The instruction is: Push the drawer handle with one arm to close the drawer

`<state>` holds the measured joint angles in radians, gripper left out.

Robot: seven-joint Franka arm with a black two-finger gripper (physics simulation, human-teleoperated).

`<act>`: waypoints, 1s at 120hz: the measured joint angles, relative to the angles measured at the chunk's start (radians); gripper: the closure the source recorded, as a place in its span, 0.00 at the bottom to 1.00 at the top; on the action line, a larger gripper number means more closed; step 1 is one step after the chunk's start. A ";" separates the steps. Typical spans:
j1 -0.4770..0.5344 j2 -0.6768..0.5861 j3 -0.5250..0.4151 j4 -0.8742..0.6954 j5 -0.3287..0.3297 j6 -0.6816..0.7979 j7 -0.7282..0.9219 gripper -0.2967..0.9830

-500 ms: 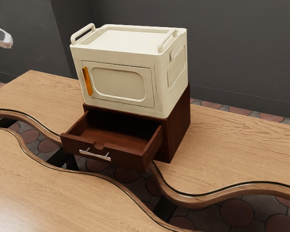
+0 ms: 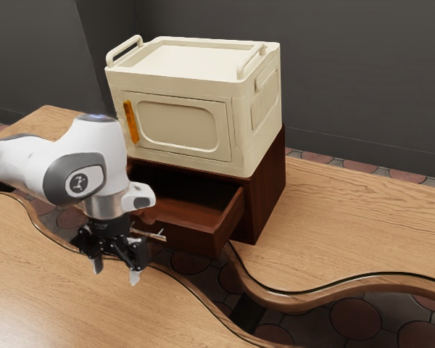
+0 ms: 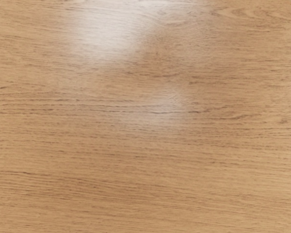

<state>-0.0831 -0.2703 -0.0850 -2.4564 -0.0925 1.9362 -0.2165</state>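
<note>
My gripper (image 2: 117,275) is in front of the drawer in the exterior view, pointing down, its two fingertips apart with nothing visible between them. The dark brown drawer (image 2: 192,235) stands pulled out of its wooden cabinet (image 2: 266,188). Its silver handle (image 2: 159,235) is partly hidden behind my hand, with one end showing just beside the gripper. My arm also covers the drawer's left part in that view. Whether the gripper touches the handle, I cannot tell.
A cream box (image 2: 181,123) with an orange handle (image 2: 131,122) sits on top of the cabinet. The wooden table (image 2: 348,217) has a wavy gap running through it, in front of the cabinet. Bare wood tabletop (image 3: 145,145) lies under my hand in the wrist view.
My arm has come in from the exterior view's left and now stands in front of the drawer. The drawer looks unmoved.
</note>
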 joint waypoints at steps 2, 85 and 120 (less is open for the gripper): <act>0.000 -0.019 0.000 -0.026 0.000 0.033 -0.004 0.25; 0.004 -0.004 0.011 -0.068 0.021 0.434 -0.109 0.80; 0.002 0.049 0.048 -0.004 0.099 0.444 -0.114 0.84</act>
<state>-0.0815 -0.2217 -0.0372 -2.4602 0.0069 2.3804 -0.3306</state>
